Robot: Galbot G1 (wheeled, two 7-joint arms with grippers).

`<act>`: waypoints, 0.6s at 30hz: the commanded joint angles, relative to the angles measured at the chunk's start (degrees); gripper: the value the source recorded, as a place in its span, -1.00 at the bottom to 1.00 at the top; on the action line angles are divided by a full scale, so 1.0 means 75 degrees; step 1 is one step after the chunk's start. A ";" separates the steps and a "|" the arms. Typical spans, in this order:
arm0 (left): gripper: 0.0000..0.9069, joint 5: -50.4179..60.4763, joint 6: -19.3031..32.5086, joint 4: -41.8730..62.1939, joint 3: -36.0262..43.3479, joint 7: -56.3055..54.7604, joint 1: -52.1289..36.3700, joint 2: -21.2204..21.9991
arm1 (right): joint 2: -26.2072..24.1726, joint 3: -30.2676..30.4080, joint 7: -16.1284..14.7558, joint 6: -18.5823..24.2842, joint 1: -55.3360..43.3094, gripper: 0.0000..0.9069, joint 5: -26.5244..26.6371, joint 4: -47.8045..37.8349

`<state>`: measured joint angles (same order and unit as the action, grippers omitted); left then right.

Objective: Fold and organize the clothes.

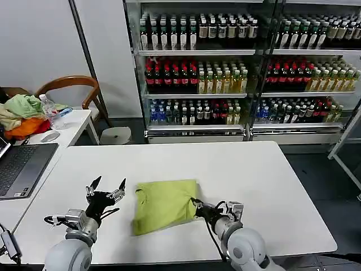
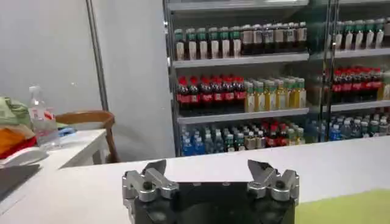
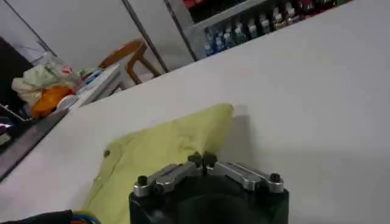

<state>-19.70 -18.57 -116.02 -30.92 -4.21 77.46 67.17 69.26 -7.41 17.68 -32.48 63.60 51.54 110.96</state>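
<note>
wide white table (image 1: 271, 180) before glass-door drink coolers (image 1: 237, 68); folded lime yellow-green soft t-shirt (image 1: 164, 204) near front edge; left pincer (image 1: 106, 188) wide beside it; right pincer (image 1: 196, 205) closed on its edge.

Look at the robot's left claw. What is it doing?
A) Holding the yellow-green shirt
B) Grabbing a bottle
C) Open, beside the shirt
C: the left claw is spread open above the white table, beside the T-shirt, holding nothing.

The laptop (image 1: 20, 169) is cut off at the head view's left edge. Bottle labels on the shelves (image 1: 197, 52) are too small to read.
</note>
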 commanded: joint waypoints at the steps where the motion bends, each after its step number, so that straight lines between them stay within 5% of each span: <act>1: 1.00 0.0031 0.0011 0.0037 -0.0004 -0.0009 0.0031 0.0018 | -0.0219 -0.0266 -0.0099 0.0181 -0.0147 -1.00 -0.0578 -0.0127; 18: 1.00 0.0147 0.0057 0.0013 0.0047 -0.0026 0.0173 0.0153 | -0.0209 -0.0489 0.0791 0.1217 0.0193 -1.00 -0.0987 -0.0183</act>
<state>-18.87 -18.21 -115.85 -30.61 -4.38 78.65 68.16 68.15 -10.49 20.85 -26.47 64.35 45.88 109.99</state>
